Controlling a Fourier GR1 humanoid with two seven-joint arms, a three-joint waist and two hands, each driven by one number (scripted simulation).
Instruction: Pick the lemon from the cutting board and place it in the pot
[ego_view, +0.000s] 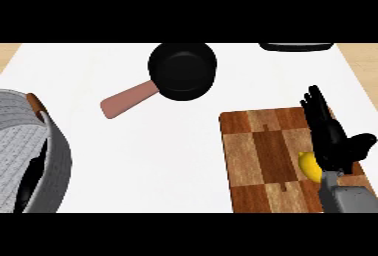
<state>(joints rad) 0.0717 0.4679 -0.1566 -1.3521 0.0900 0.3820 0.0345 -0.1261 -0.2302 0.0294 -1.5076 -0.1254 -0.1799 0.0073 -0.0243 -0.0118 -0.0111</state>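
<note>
The yellow lemon (308, 165) lies on the right part of the wooden cutting board (258, 160), and only its left side shows. My right hand (331, 137) is over the lemon, fingers straight and pointing away from me, thumb spread to the right. It stands open, and nothing is curled round the lemon. The black pot (182, 71) with a pinkish handle (127, 100) sits on the white counter at the upper middle, well apart from the board. My left hand shows only in part, at the lower left.
A big grey ribbed shape (29, 150) with a brown edge fills the left border; I cannot tell what it is. A dark object (297, 46) is cut off at the top right. White counter (148, 160) lies between the board and the grey shape.
</note>
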